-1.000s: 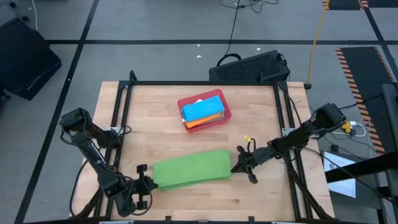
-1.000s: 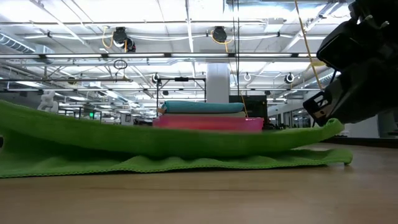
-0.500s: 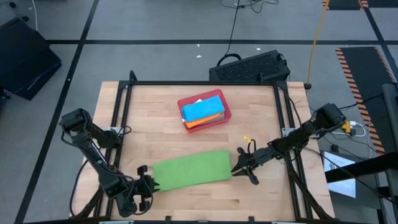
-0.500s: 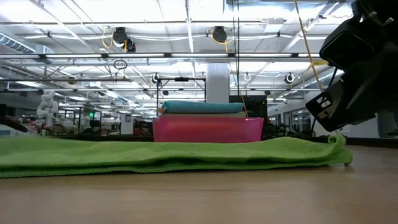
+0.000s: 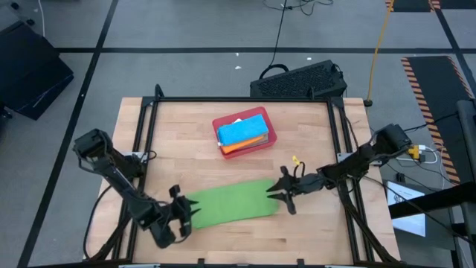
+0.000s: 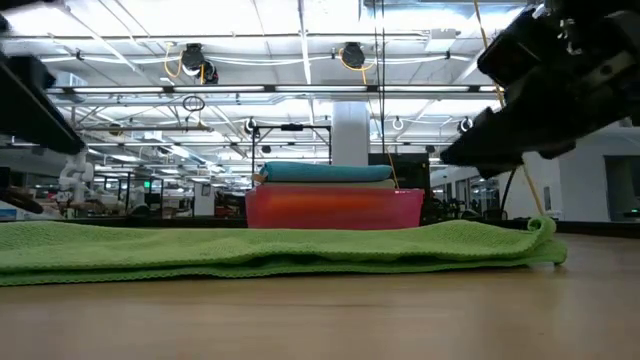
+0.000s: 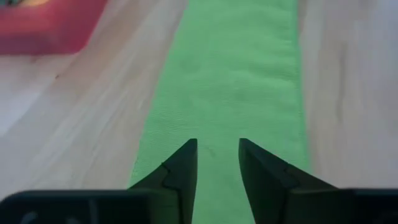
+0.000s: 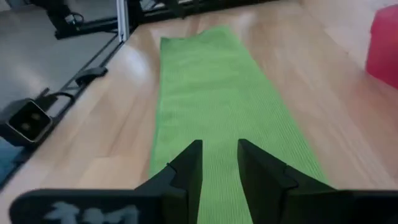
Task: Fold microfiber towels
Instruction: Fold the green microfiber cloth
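A bright green microfiber towel (image 5: 227, 205) lies flat on the table near its front edge, folded into a long strip of two layers (image 6: 300, 250). My left gripper (image 5: 187, 211) hovers open over the strip's left end (image 7: 230, 74). My right gripper (image 5: 271, 191) hovers open over its right end (image 8: 211, 93), above the cloth in the low view (image 6: 470, 150). Neither touches the towel. A red tray (image 5: 271, 138) behind it holds folded towels, a bright blue one (image 5: 242, 130) on top and an orange one (image 5: 234, 149) below.
The red tray's wall (image 6: 335, 210) stands beyond the towel toward the far edge, with bare wood between them. A black frame (image 5: 149, 134) runs round the tabletop. A dark keyboard-like object (image 5: 301, 80) lies on the floor past the far edge.
Both grippers have opened and let go of the towel's raised upper layer, which has dropped flat onto the lower layer. My left gripper has moved toward the table's far edge, over the strip's left end. My right gripper has risen and edged left over the right end.
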